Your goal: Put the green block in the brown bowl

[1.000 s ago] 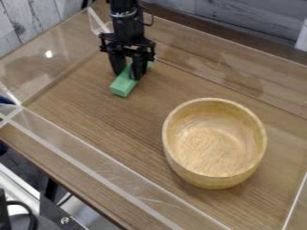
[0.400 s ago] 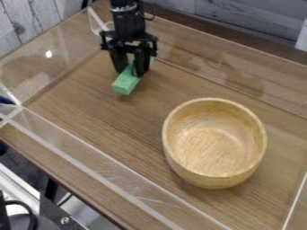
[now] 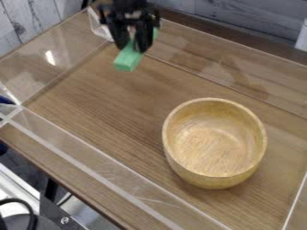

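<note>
Carry to bowl: keep it high, swing over, then lower.

Tool (image 3: pixel 129 45) grips the block (image 3: pixel 128 58), upper middle of the frame, apparently raised off the table (image 3: pixel 90 94); bowl (image 3: pixel 214 143) sits lower right. Block hangs tilted, so a light, steady squeeze and smooth travel, no jerks. Clear the thick near rim with the block's low end, stop over the bowl's middle, drop close to the bottom, then let go. Risk: early release clips the rim.

We see the matte green block (image 3: pixel 128 57), a small elongated bar, held tilted above the table's far part, well apart from the brown bowl (image 3: pixel 214 142), which sits upright, round, thick-rimmed and light wooden, its shallow inside empty.
</note>
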### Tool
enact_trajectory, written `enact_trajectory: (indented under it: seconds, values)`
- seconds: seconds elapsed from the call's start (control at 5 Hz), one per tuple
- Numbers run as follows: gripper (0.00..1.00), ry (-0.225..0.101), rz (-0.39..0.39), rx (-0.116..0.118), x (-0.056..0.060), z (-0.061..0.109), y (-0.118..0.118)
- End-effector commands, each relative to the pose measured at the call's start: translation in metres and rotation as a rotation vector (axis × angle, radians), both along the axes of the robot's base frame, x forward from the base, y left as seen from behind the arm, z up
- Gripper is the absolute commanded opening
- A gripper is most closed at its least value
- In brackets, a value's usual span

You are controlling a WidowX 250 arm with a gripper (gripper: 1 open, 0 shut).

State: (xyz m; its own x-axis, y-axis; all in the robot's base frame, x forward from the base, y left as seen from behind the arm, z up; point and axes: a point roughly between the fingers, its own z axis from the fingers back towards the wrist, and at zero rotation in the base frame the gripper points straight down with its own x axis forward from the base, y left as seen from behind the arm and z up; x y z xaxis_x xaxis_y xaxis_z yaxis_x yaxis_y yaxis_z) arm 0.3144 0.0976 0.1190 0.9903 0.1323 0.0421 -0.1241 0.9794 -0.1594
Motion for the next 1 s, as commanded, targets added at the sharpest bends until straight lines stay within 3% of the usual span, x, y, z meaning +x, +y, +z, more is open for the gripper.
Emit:
enact_trajectory:
  seconds: [0.0, 0.2, 0.8]
  values:
    - [0.0, -0.099, -0.04, -0.005, 0.0, 0.048, -0.018]
    - [0.0, -0.098, -0.097, -0.028, -0.009, 0.055, -0.043]
    - [0.0, -0.05, -0.257, -0.041, -0.045, 0.012, -0.122]
